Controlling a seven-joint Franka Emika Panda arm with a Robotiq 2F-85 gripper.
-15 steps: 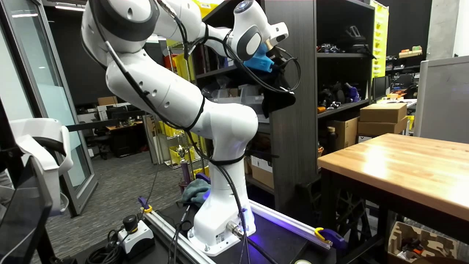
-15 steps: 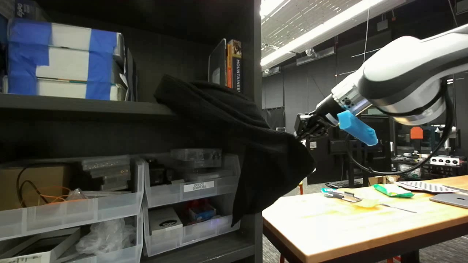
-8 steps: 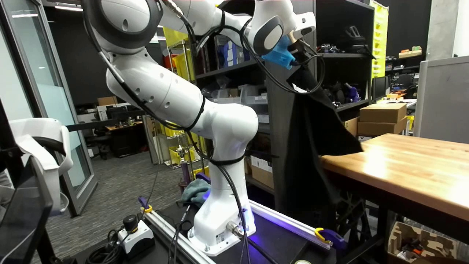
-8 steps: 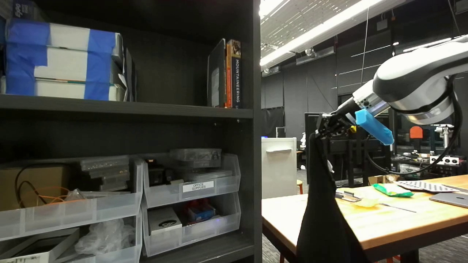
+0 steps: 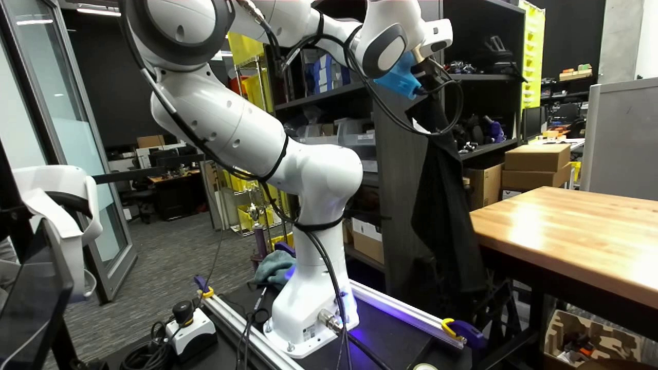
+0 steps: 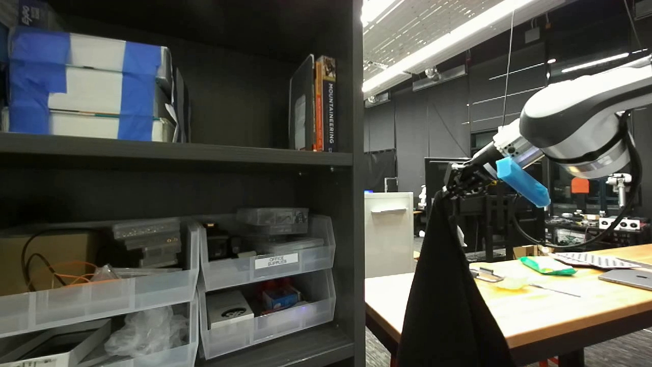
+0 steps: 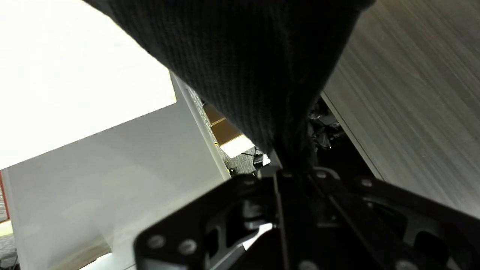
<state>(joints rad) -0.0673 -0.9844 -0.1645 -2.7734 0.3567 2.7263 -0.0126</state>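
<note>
Because gripping black cloth point(image 6: 451, 300) only by its top between closed fingers point(image 6: 464, 179), leaves loose folds hanging toward six o'clock, in an exterior view.

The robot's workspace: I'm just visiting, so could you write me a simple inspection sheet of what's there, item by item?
Surface: wooden table, top brightly lit.
Handled thing: black cloth, gathered at its upper end and hanging down; whether it touches the table cannot be told.
Clutter: green-and-white packet and patterned sheet on the table.
Tool: shut on the cloth.
Cables: black cables, strapped to the arm; some loop loosely near the tool.
Surroundings: dark shelf unit holding a plastic bin labelled "Office Supplies" and books; cardboard boxes stacked beyond the table.
</note>
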